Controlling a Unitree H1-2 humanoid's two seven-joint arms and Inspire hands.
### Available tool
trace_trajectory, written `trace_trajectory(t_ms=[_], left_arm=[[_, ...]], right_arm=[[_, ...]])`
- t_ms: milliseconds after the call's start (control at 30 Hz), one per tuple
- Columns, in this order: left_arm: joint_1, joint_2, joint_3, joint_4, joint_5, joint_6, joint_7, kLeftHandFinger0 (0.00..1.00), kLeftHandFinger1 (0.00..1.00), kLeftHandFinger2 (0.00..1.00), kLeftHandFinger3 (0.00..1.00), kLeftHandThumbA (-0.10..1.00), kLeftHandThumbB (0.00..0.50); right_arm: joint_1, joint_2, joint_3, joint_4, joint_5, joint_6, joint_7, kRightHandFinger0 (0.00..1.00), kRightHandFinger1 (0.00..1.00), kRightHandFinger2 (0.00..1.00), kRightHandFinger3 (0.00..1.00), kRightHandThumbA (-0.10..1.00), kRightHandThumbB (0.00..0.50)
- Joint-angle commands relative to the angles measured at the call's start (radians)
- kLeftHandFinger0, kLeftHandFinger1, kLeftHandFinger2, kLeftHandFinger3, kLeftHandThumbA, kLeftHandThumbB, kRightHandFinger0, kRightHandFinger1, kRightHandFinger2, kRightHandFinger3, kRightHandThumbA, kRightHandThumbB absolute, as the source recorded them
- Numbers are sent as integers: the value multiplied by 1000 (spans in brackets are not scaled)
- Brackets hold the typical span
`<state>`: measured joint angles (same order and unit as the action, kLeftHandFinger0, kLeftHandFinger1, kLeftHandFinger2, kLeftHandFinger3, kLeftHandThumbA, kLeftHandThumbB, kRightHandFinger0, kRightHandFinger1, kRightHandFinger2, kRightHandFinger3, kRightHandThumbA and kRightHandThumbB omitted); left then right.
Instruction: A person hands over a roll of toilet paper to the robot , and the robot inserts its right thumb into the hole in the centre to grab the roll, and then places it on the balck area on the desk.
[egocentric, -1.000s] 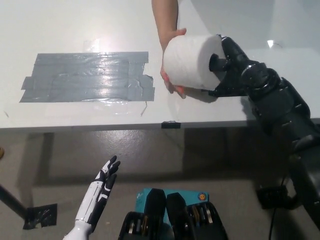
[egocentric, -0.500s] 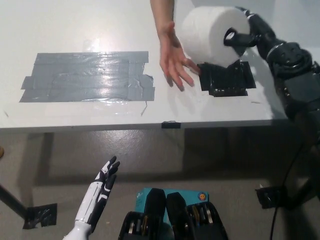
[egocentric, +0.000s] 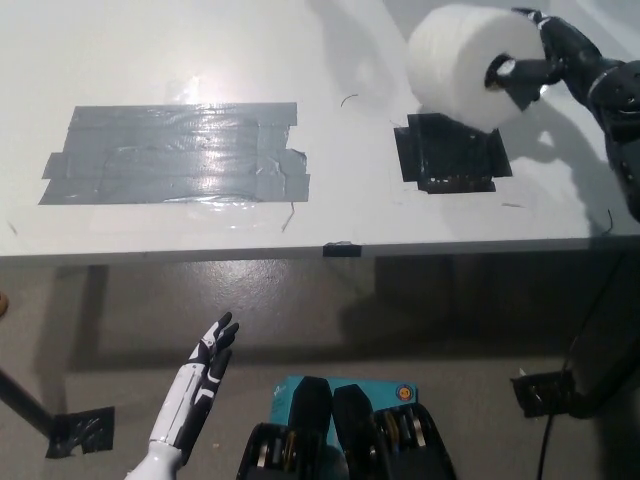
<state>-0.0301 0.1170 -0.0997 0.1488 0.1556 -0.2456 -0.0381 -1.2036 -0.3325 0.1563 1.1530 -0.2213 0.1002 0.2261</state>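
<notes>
A white toilet paper roll hangs in the air at the upper right of the head view, above and just beyond the small black patch on the white desk. My black right hand is shut on the roll, with the thumb pushed into its centre hole and the fingers over its top. My white left hand rests open below the desk's front edge at the lower left.
A wide patch of grey tape covers the left half of the desk. A small black clip sits on the desk's front edge. A dark stand foot and cable lie on the floor at the lower right.
The person's hand has let go and left the picture. My right hand has carried the roll up and to the right, away from over the black patch. The left hand has not moved.
</notes>
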Motion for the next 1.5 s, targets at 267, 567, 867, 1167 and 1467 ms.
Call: trace_trajectory(t_ms=[267, 567, 867, 1167, 1467], left_arm=[[-13, 9, 6, -8, 10, -3, 3, 1000, 1000, 1000, 1000, 1000, 179], [-16, 11, 5, -10, 12, -9, 1, 1000, 1000, 1000, 1000, 1000, 165], [-23, 6, 7, -13, 8, -2, 4, 1000, 1000, 1000, 1000, 1000, 169], [-24, 9, 5, -13, 10, -6, 1, 1000, 1000, 1000, 1000, 1000, 161], [-29, 9, 6, -14, 6, -1, -2, 1000, 1000, 1000, 1000, 1000, 169]], right_arm=[[-66, -62, 223, 45, -144, -71, 144, 283, 819, 1000, 1000, -100, 137], [-107, -65, 315, 73, -194, -61, 172, 219, 755, 1000, 830, -100, 120], [-160, -45, 338, 82, -205, -14, 233, 422, 961, 1000, 1000, -33, 286], [-221, -46, 342, 99, -197, 37, 397, 1000, 1000, 1000, 1000, 494, 415], [-237, -43, 325, 100, -188, 64, 420, 1000, 1000, 1000, 1000, 624, 500]])
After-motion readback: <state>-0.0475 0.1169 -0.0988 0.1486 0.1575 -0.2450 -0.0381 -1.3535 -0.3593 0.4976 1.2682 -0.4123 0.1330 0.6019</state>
